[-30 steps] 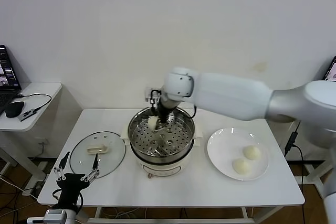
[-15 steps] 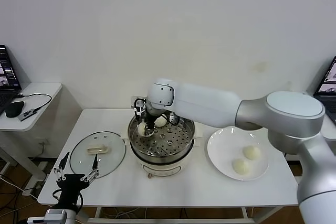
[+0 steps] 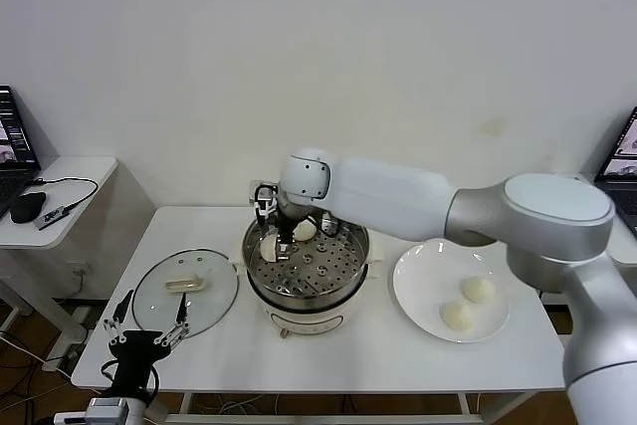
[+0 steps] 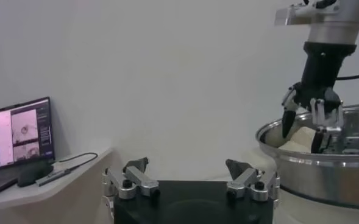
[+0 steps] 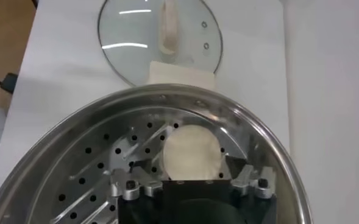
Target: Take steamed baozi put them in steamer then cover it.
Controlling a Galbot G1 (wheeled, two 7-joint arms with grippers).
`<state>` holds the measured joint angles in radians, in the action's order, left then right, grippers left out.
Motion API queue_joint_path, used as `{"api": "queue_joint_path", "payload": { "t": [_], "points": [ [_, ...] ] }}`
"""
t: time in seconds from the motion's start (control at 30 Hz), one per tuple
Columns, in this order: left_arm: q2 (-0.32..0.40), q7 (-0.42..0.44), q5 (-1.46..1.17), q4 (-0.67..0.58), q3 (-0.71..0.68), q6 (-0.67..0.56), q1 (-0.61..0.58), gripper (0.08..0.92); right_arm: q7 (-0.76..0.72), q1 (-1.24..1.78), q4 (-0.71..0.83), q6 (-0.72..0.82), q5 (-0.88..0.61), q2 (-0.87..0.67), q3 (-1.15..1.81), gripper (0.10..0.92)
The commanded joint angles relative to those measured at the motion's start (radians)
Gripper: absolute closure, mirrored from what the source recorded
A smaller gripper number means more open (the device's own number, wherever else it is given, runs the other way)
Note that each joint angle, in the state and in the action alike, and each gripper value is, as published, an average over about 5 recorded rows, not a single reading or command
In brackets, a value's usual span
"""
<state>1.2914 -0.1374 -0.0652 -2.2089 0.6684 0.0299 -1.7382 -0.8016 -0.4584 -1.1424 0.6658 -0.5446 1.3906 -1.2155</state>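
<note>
The steamer [image 3: 299, 298] stands mid-table, its perforated tray showing. My right gripper [image 3: 275, 246] reaches down inside it at its left side. In the right wrist view the right gripper [image 5: 186, 164] is open, with a baozi [image 5: 191, 152] lying on the tray between the fingers, a gap on each side. A second baozi [image 3: 305, 231] lies at the back of the tray. Two more baozi [image 3: 479, 290] [image 3: 457, 316] sit on the white plate [image 3: 418, 291]. The cover [image 3: 185, 286] lies flat on the table, left of the steamer. My left gripper [image 3: 144, 337] is open and parked at the front left.
A side table with a laptop [image 3: 12, 136], a mouse and cables stands at the far left. The steamer's rim [image 4: 325, 176] and the right gripper show in the left wrist view, beyond my left gripper [image 4: 188, 167].
My right gripper carried a baozi left and down from the back middle of the steamer to the tray's left side. In the last half second it has hardly moved.
</note>
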Motion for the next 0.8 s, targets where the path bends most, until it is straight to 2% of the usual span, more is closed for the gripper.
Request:
{"api": "queue_joint_path", "payload": {
  "t": [0.03, 0.27, 0.43, 0.63, 0.8],
  "points": [
    [0.0, 0.0, 0.001, -0.003, -0.002, 0.001, -0.001, 0.177, -0.144, -0.12, -0.154, -0.047, 0.027, -0.16, -0.016, 0.203],
    [0.002, 0.001, 0.007, -0.013, -0.017, 0.002, -0.008, 0.177, -0.258, -0.246, -0.355, -0.147, 0.099, -0.448, -0.061, 0.203],
    [0.004, 0.0, 0.019, -0.025, -0.036, 0.003, -0.016, 0.177, -0.303, -0.251, -0.469, -0.222, 0.202, -0.643, -0.079, 0.203],
    [0.006, -0.001, 0.034, -0.028, -0.052, 0.002, -0.026, 0.177, -0.323, -0.18, -0.528, -0.294, 0.349, -0.844, -0.088, 0.203],
    [0.015, -0.002, 0.043, -0.025, -0.065, 0.0, -0.036, 0.177, -0.316, -0.085, -0.539, -0.324, 0.447, -0.931, -0.071, 0.203]
  ]
}}
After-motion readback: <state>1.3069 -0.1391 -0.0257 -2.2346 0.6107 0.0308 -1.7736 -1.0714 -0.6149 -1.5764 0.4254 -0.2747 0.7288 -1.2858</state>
